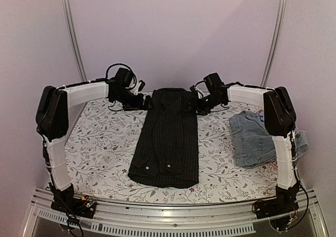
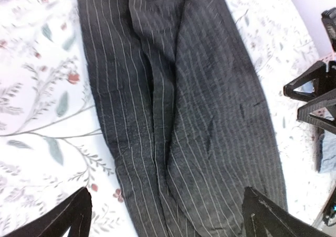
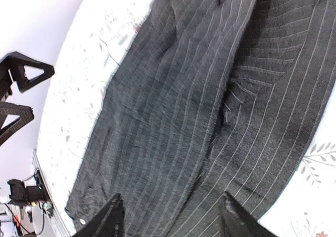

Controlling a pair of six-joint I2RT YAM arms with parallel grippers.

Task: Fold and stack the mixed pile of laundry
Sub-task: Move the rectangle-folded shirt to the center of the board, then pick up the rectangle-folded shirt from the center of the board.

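A black pinstriped shirt (image 1: 167,142), part of the mixed laundry pile, lies folded into a long strip down the middle of the table. Its far end sits between my two grippers. My left gripper (image 1: 143,101) hovers at the shirt's far left edge. In the left wrist view it (image 2: 168,224) is open wide over the striped cloth (image 2: 178,100), holding nothing. My right gripper (image 1: 198,105) is at the far right edge. In the right wrist view it (image 3: 173,224) stands open above the fabric (image 3: 199,106). A faded denim piece (image 1: 254,138) lies to the right.
A floral tablecloth (image 1: 100,142) covers the table. An aluminium rail (image 1: 173,211) runs along the near edge, with both arm bases on it. Two straight poles (image 1: 73,32) rise at the back against the pale walls.
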